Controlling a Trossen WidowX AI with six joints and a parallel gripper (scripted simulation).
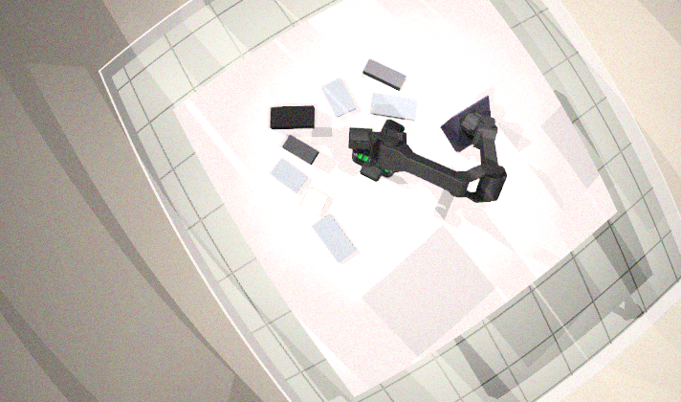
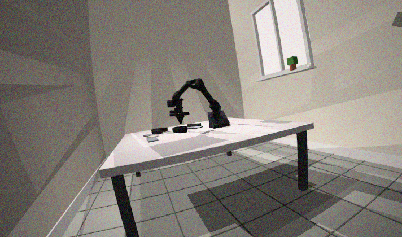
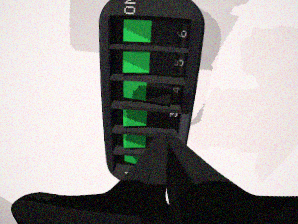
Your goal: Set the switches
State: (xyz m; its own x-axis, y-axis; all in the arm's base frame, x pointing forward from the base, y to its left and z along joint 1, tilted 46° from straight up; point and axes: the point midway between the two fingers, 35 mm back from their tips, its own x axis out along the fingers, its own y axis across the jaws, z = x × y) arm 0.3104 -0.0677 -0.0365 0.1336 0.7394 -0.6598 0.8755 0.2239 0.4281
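The dark grey controller unit (image 1: 362, 157) (image 2: 179, 129) (image 3: 106, 95) sits on its base on the bench, switches up. In the wrist view the green ends of its rockers lie on the left, under "ON", and the dark ends on the right by the numbers. The green faces of switches 6 (image 3: 137, 31) and 5 (image 3: 136, 62) look wider than those of 4 (image 3: 135, 91) and 3 (image 3: 135, 118); which ends are pressed I cannot tell surely. The label underneath is hidden. My gripper (image 2: 180, 122) (image 3: 162, 139) is shut and empty above the unit, its fingers partly covering switches 1 and 2.
A black box (image 1: 292, 117), a dark block (image 1: 299, 149) and a grey block (image 1: 384, 74) lie around the unit. Several pale flat modules lie left and behind, one pale blue (image 1: 334, 237) and another near the arm (image 1: 393, 106). The arm's base (image 2: 218, 119) stands on the bench.
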